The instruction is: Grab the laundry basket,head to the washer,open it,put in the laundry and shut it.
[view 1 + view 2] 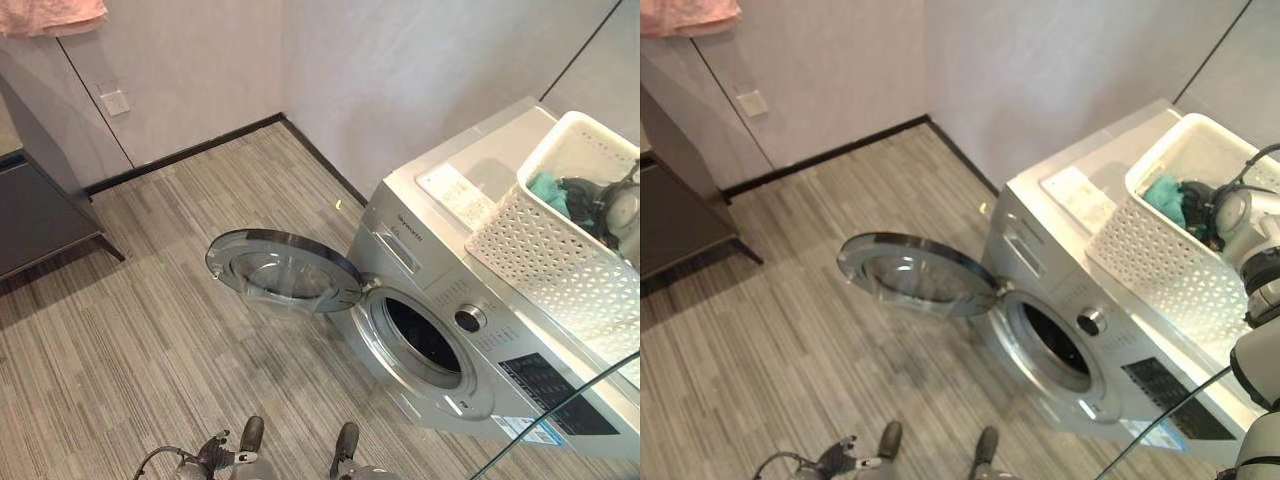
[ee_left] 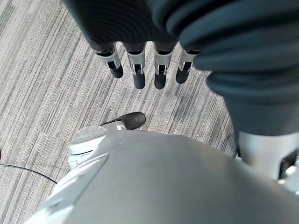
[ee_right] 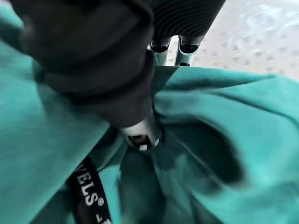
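The silver washer [image 1: 440, 230] stands at the right with its round door [image 1: 282, 268] swung wide open towards the left. Its dark drum opening [image 1: 421, 336] is exposed. The white perforated laundry basket [image 1: 545, 262] rests on top of the washer. My right hand [image 1: 1202, 203] reaches down inside it, onto teal laundry [image 1: 1161, 196]. In the right wrist view the thumb [image 3: 140, 135] and fingers [image 3: 161, 49] are closing on a bunched fold of the teal cloth [image 3: 243, 121]. My left hand [image 2: 136, 70] hangs low over the floor with straight fingers, holding nothing.
Striped grey carpet [image 1: 150, 320] spreads in front of the washer. A dark cabinet [image 1: 40, 210] stands at the far left, with pink cloth [image 1: 50, 15] above it. Grey walls meet in a corner behind the washer. A white sheet [image 1: 455, 190] lies on the washer top.
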